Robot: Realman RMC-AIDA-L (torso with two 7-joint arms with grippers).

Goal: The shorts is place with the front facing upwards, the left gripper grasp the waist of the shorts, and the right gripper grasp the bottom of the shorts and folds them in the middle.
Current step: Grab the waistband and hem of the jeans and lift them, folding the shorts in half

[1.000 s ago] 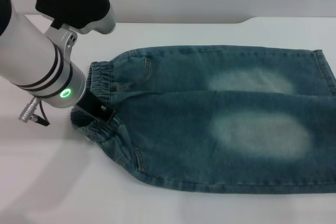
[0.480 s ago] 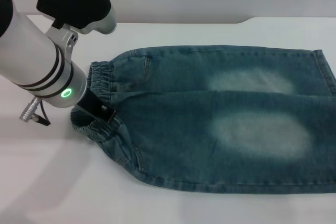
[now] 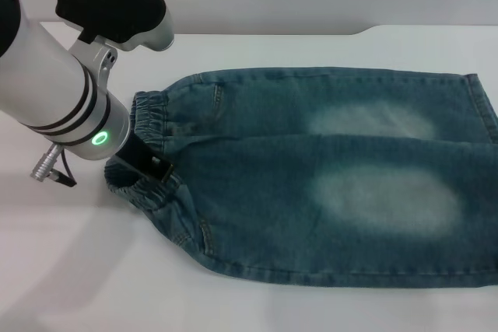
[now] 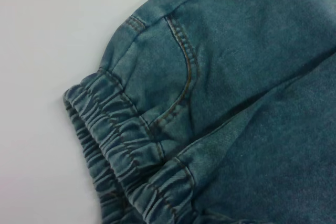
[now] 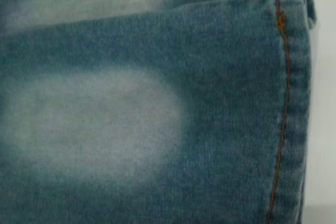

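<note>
The shorts (image 3: 311, 176) are denim, so I judge them soft and limp but rather heavy for cloth: they will hang and drag when lifted, they do not break, and the surface is rough enough that it should not slip between fingers. The best places to hold seem to be the thick parts. The waist (image 3: 148, 118) is a gathered elastic band, several layers thick, which gives a firm bite; the hem (image 3: 484, 114) is flat with a single stitch line, thinner, so the grip there must go deep enough to catch both layers. The shorts lie flat on the white table (image 3: 257, 301), front side up, with the waist toward the robot's left and the leg hems toward its right, at the edge of the head view. The colour is blue-teal with two pale faded ovals on the legs, and orange-brown stitching around the pocket (image 4: 181, 77). The left gripper (image 3: 148, 162) is down at the middle of the waist, and its black fingers appear clenched on the band. The right gripper is not seen in any view; its camera looks closely down on the hem region.
</note>
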